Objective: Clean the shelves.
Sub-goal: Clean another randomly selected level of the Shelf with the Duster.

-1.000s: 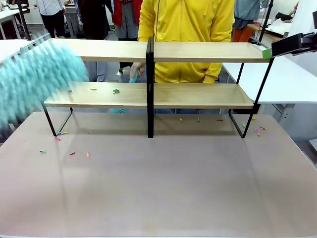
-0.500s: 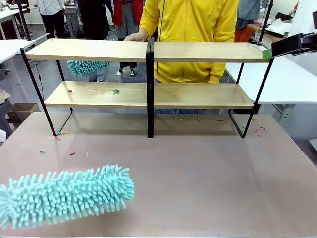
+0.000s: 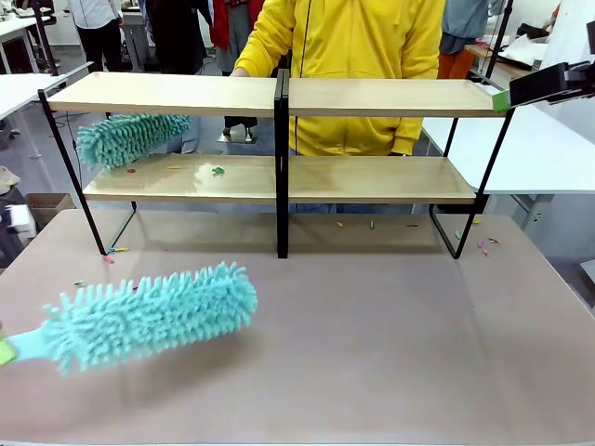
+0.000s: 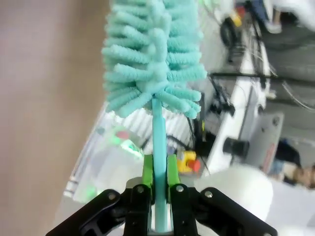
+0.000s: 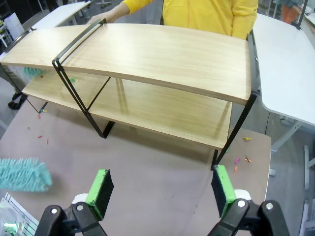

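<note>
- Left gripper (image 4: 158, 169): jaws clamped on the thin handle of a teal microfibre duster (image 3: 153, 314), which is held low over the brown table (image 3: 390, 353) at front left, its head pointing right.
- Second teal duster (image 3: 130, 137): placed between the two boards at the left end, just above the lower board.
- Shelves (image 3: 376, 97): stood across the far half of the table. Small coloured scraps (image 3: 218, 171) are scattered on the left half of the lower board.
- Person's hand (image 3: 244, 70): laid at the top board's far edge, near the black centre post (image 3: 282, 167).
- Right gripper (image 5: 161, 189): green pads spread wide apart with nothing held, raised above the table near the shelves' right end.
</note>
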### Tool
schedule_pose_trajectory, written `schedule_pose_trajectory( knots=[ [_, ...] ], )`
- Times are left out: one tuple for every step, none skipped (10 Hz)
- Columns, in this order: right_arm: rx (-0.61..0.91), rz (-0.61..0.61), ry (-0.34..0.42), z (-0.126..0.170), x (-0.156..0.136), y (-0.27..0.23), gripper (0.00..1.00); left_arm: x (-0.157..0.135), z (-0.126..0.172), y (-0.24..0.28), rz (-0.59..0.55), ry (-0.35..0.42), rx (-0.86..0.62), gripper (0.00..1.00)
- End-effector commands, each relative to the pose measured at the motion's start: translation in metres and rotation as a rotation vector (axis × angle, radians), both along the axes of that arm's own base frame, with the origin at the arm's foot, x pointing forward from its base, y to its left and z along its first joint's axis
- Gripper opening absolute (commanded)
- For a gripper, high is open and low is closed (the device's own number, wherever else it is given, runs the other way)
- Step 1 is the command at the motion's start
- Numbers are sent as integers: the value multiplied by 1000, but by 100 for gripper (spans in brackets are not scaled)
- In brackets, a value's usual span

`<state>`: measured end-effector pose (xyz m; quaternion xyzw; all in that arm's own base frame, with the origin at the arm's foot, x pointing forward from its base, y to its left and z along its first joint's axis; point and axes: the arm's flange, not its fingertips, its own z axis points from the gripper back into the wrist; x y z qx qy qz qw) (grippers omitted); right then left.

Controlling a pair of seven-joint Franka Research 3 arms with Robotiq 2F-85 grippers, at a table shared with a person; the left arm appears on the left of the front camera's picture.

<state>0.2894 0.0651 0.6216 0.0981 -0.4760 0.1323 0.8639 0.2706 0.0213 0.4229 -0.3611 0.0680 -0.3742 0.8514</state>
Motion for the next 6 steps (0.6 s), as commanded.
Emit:
schedule_pose_trajectory(
  knots=[
    [-2, 8, -1, -1, 1, -2, 100, -7, -45, -43, 164, -6, 87, 12],
    [-2, 8, -1, -1, 1, -2, 100, 14, -57, -51, 291, -10, 131, 12],
    [-2, 8, -1, -1, 1, -2, 100, 34, -66, -52, 398, 5, 164, 12],
    [-2, 8, -1, -1, 1, -2, 100, 50, -74, -52, 464, 24, 180, 12],
    [-2, 8, -1, -1, 1, -2, 100, 66, -83, -49, 561, 1, 194, 12],
    [-2, 8, -1, -1, 1, -2, 100, 74, -88, -43, 658, -40, 169, 12]
  ],
)
